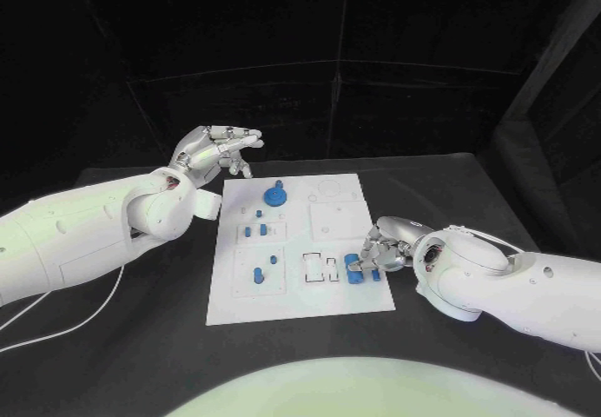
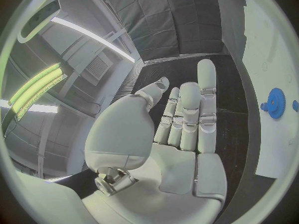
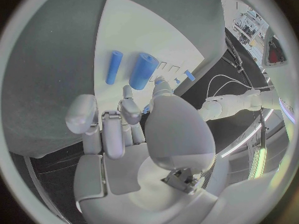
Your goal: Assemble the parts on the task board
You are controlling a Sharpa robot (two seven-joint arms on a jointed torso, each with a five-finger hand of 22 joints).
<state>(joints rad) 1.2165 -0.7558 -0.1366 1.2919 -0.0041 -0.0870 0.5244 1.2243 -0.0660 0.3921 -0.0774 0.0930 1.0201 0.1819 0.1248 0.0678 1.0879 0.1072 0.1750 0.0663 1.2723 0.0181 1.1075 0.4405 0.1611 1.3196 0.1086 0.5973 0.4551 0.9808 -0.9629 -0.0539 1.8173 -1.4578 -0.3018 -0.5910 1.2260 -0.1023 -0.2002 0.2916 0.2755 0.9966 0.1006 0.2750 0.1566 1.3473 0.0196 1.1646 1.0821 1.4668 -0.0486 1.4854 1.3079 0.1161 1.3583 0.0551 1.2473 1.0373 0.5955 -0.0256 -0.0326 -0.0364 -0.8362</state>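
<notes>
The white task board (image 1: 328, 295) lies in the middle of the table. A blue gear (image 1: 277, 193) stands near its far end, and several small blue parts (image 1: 258, 276) sit along its left half. My left hand (image 1: 220, 148) hangs above the board's far left corner, fingers stretched out and holding nothing; in the left wrist view the left hand (image 2: 181, 134) is bare, with the gear (image 2: 274, 102) off to one side. My right hand (image 1: 382, 248) hovers at the board's right edge, just over a thick blue cylinder (image 3: 143, 70) and a thin one (image 3: 114, 67). Its fingers (image 3: 127, 109) are apart, gripping nothing.
Empty rectangular slots (image 1: 313, 265) lie on the board beside the two cylinders. White cables (image 1: 75, 321) trail on the black table under the left arm. Bare tabletop surrounds the board on the near side.
</notes>
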